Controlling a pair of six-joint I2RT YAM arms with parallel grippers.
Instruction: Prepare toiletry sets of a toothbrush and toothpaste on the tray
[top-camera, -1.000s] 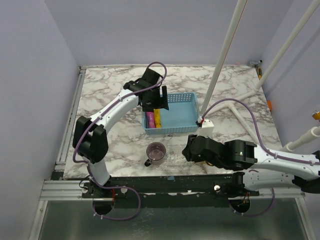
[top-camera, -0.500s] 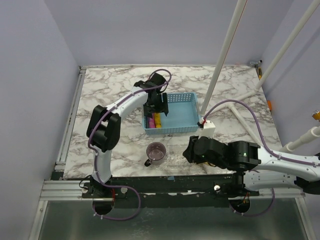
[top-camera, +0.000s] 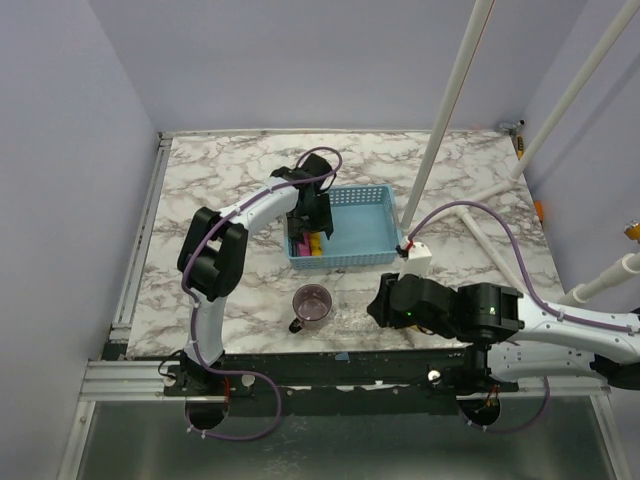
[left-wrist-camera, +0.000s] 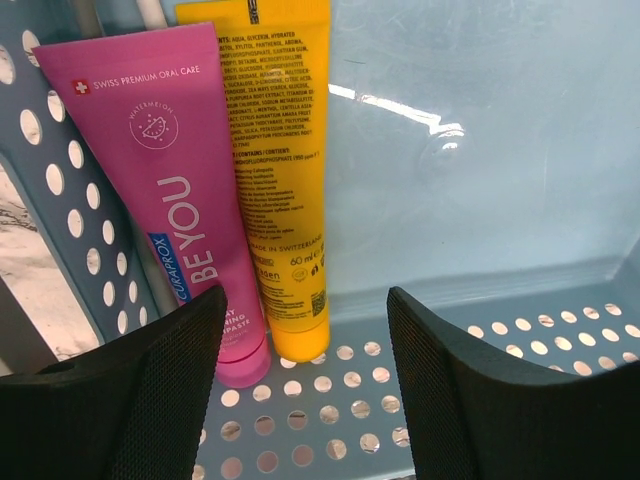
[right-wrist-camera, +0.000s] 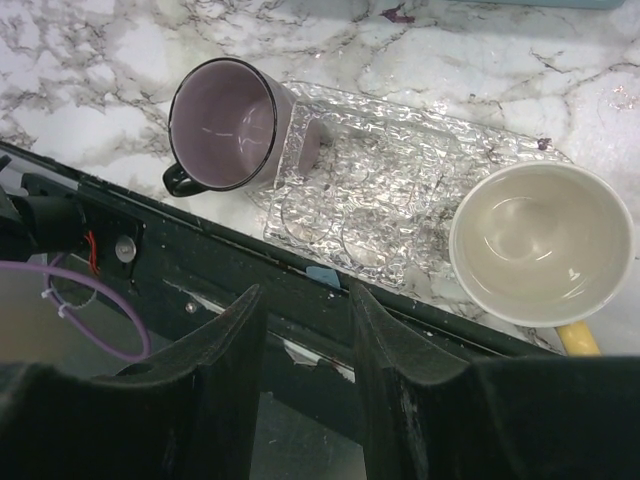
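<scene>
Over the blue basket (top-camera: 362, 190), our left claw (left-wrist-camera: 305, 300) is apart by the pink tube (left-wrist-camera: 165, 190) and yellow tube (left-wrist-camera: 278, 170); our right claw (right-wrist-camera: 305, 300) is apart too.

Left outstretched, right tucked high.
Points black two-finger left gripper (left-wrist-camera: 305, 305) downward, jaws apart; black two-finger right gripper (right-wrist-camera: 305, 298) likewise, empty.

Basket wall (left-wrist-camera: 62, 200) crowds pink tube (left-wrist-camera: 170, 210) (left); floor (left-wrist-camera: 480, 150) rightward open.

The marble table (top-camera: 200, 200) carries a blue perforated basket (top-camera: 345, 262) at its middle, a clear textured tray (right-wrist-camera: 400, 200) at the near edge, and a white stand's legs (top-camera: 480, 215) far right.
</scene>
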